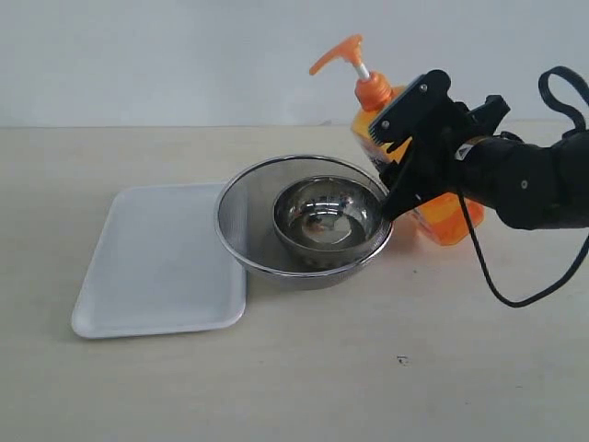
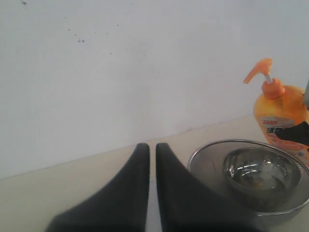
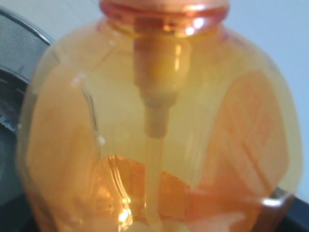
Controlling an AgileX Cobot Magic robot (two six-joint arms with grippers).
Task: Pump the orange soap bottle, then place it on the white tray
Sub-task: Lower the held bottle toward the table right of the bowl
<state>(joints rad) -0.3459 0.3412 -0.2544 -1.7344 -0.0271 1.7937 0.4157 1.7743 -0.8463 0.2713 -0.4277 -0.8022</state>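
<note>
In the exterior view, much of the label and middle of the orange soap bottle (image 1: 440,219) is hidden by the right hand (image 1: 385,175), and its arm is cut off at 3 o'clock. In the right wrist view, the orange soap bottle (image 3: 159,145) is blurred and cropped at top and bottom.

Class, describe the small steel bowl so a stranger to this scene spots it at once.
Start at the beige table. Near its middle, beside the white tray, sits a round mesh strainer. The bowl rests inside it: smaller, solid, mirror-shiny, not meshed.
</note>
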